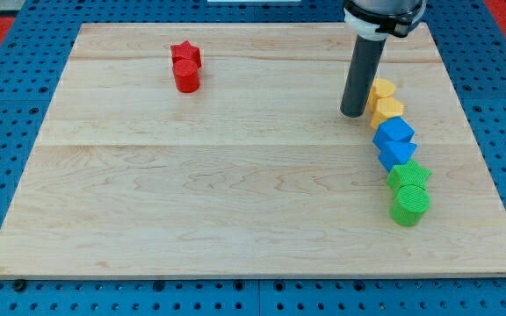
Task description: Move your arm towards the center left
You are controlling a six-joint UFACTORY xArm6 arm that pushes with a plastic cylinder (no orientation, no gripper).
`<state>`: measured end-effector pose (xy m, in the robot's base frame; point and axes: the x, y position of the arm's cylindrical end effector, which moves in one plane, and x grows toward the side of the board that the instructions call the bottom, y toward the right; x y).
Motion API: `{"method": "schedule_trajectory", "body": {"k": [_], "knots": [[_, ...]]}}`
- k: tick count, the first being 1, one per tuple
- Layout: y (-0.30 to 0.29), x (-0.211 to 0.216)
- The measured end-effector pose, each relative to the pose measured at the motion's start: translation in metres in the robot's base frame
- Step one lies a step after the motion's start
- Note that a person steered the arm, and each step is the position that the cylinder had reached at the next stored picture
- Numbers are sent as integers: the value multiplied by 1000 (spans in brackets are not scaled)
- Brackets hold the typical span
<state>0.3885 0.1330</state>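
My tip point(353, 113) rests on the wooden board point(218, 202) at the view's upper right, just left of two yellow blocks point(383, 90) point(386, 110). Below them a blue cube point(394, 133) and a second blue block point(396, 156) follow, then a green star point(408, 176) and a green cylinder point(409, 205), all in one column down the right side. A red star point(185, 54) and a red cylinder point(187, 77) sit together at the upper left, far from the tip.
The board lies on a blue perforated table point(7, 105). The arm's body point(383, 13) hangs over the board's top right edge.
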Motion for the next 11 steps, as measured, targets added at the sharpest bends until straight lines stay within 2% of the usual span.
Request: {"method": "schedule_trajectory", "body": {"k": [7, 11], "knots": [[-10, -10], [-178, -10]]}}
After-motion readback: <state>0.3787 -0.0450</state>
